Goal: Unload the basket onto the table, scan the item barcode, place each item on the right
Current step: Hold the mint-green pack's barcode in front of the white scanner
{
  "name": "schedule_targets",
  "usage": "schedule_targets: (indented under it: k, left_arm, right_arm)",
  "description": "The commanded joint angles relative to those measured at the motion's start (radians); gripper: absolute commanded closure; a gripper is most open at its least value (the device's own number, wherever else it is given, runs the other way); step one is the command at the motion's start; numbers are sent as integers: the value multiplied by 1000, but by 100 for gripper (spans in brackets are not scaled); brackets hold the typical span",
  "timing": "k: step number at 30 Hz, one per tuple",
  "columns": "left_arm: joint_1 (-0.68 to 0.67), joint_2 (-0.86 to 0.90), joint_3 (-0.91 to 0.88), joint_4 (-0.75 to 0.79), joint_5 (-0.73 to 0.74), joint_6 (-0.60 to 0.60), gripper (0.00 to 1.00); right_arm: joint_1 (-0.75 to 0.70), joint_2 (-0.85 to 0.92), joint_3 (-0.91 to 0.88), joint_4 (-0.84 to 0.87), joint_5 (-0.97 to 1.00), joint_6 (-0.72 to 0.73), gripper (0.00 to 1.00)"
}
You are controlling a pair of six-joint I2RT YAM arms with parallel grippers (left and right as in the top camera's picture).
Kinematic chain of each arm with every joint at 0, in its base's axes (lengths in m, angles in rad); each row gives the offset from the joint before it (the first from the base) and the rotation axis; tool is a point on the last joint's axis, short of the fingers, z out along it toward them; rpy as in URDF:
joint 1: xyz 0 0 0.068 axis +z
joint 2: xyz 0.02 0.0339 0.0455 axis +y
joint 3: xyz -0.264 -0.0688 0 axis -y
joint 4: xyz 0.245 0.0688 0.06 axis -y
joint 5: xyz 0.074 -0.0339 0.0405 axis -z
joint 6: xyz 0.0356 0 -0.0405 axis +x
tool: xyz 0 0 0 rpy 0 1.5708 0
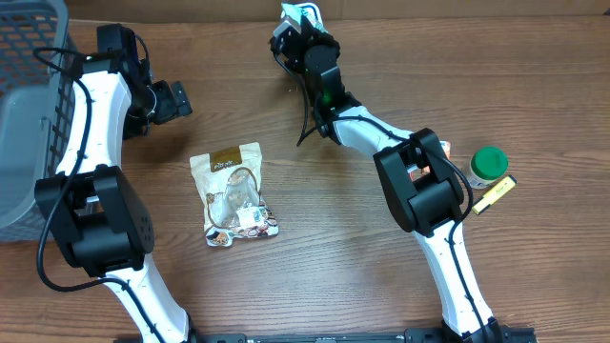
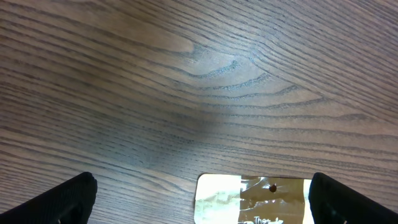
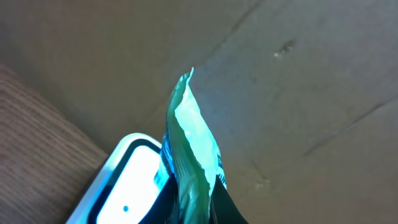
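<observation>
A thin green packet [image 3: 194, 146] stands edge-on between the fingers of my right gripper [image 3: 198, 208], which is shut on it. It hangs beside a white scanner [image 3: 127, 186] with a lit face, in front of a cardboard wall. From overhead, the right gripper [image 1: 301, 36] is at the table's far edge with the green packet [image 1: 303, 13] sticking out past it. My left gripper [image 1: 177, 99] is open and holds nothing. It hovers over bare wood, just beyond the top of a clear snack bag [image 1: 233, 191]. The bag's brown header [image 2: 252, 199] lies between the left fingertips [image 2: 74, 196].
A grey mesh basket [image 1: 29, 86] fills the far left. A green-capped bottle [image 1: 489, 163] and a yellow marker [image 1: 494, 195] lie at the right, beside the right arm's black middle joint. A black cable [image 1: 307, 119] trails under the right arm.
</observation>
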Motion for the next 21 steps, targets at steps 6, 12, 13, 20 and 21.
schedule_targets:
  k: [6,12,13,20,21]
  left_arm:
    - [-2,-42,19,2,-3,11,0]
    - [-2,-42,19,2,-3,11,0]
    - [-2,-42,20,2,-3,11,0]
    - [-2,-42,20,2,-3,11,0]
    - [-2,-42,20,2,-3,11,0]
  right_arm:
    - [13,16,2,-35,17,8,96]
    - [19,-25,2,-37,37,72,96]
    - [19,-38,2,-42,37,87,96]
    - [13,-166,2,-71,37,186,97]
    - [11,-195,2,-93,37,195,96]
